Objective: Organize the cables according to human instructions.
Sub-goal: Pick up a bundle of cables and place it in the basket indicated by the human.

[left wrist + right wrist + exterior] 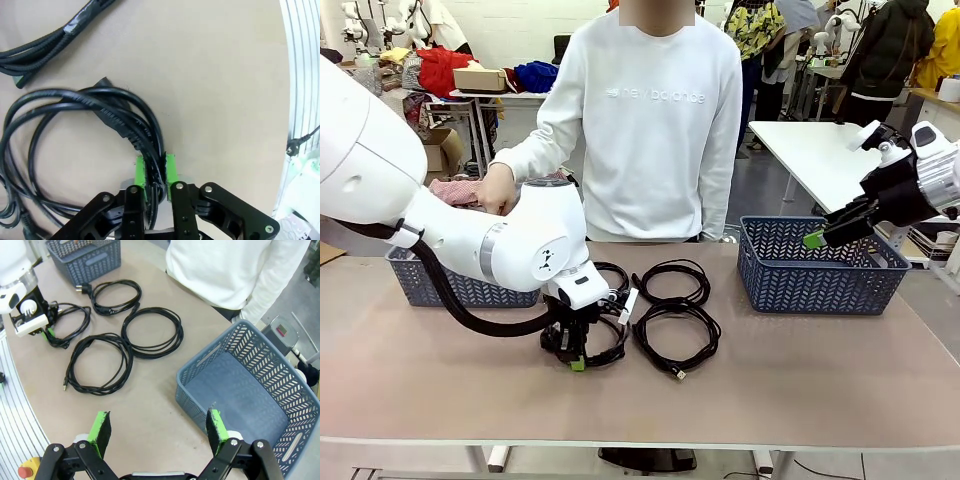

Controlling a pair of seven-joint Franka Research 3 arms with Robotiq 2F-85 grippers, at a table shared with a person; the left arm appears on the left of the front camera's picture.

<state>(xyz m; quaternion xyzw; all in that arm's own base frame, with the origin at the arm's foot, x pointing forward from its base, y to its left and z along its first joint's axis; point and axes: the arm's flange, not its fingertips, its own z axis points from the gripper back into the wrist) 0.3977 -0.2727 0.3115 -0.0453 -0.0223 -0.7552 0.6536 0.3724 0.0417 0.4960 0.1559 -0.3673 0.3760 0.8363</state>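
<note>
4 cables (675, 310) on table (820, 390) centre, btwn L basket (470, 291) & R basket (820, 285); person (655, 130) behind.

Left arm (470, 240): glossy white rounded shells, silver-grey band at one joint, small black marking on the wrist housing. Thick black ribbed hose (460, 313) runs along its underside.

Left tool (155, 165): black linkage bars, silver screw heads at the pivots, bright green pads (140, 172) with dark inner faces.

Right arm (940, 165): white casing over a black wrist section.

Right tool (157, 426): black bars with round screw heads, matching green pads (101, 426). A red cap on a yellow base sits beside its mount.

Person (655, 60): white long-sleeved sweatshirt (655, 170), tone-on-tone lettering across the chest.
</note>
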